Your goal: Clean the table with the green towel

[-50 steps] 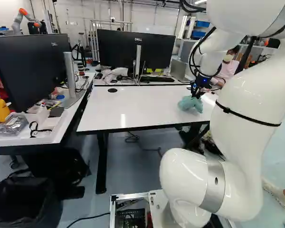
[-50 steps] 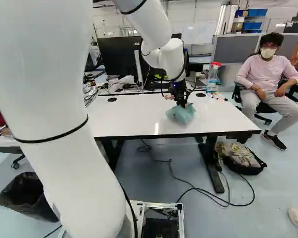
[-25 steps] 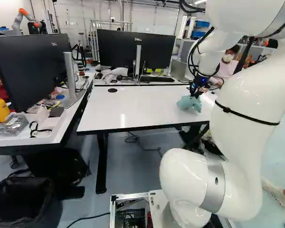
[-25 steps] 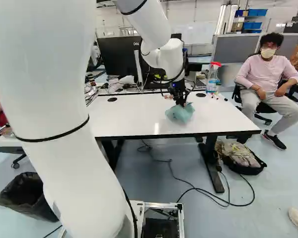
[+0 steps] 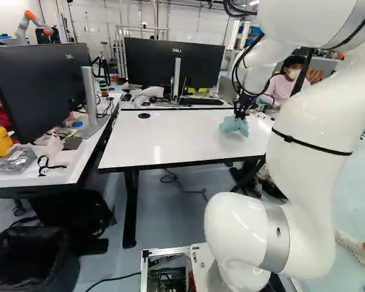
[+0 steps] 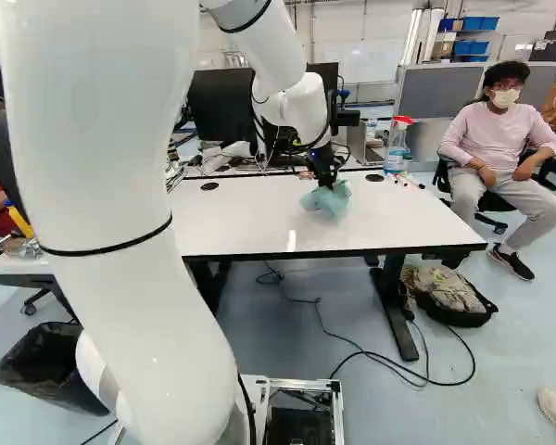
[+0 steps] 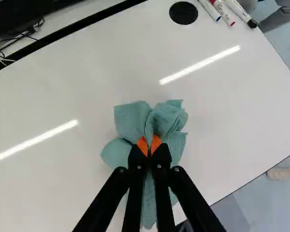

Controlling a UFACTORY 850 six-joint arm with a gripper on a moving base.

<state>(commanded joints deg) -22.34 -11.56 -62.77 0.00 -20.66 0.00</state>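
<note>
your fingers [image 6: 327, 182] are pinched shut on the green towel [image 7: 166, 118], and in the wrist view you can see the orange pads [image 7: 142, 144] close together with its folds fanned around them. you have the towel bunched up at the white tabletop [image 6: 241, 218], right of the middle in the left base view. ahead of the fingers there's a round black disc [image 7: 183, 13] set in the surface, with markers [image 7: 222, 12] just beside it. in the right base view, you've got a spray bottle [image 6: 398, 148] with a red top near the tabletop's far edge.
</note>
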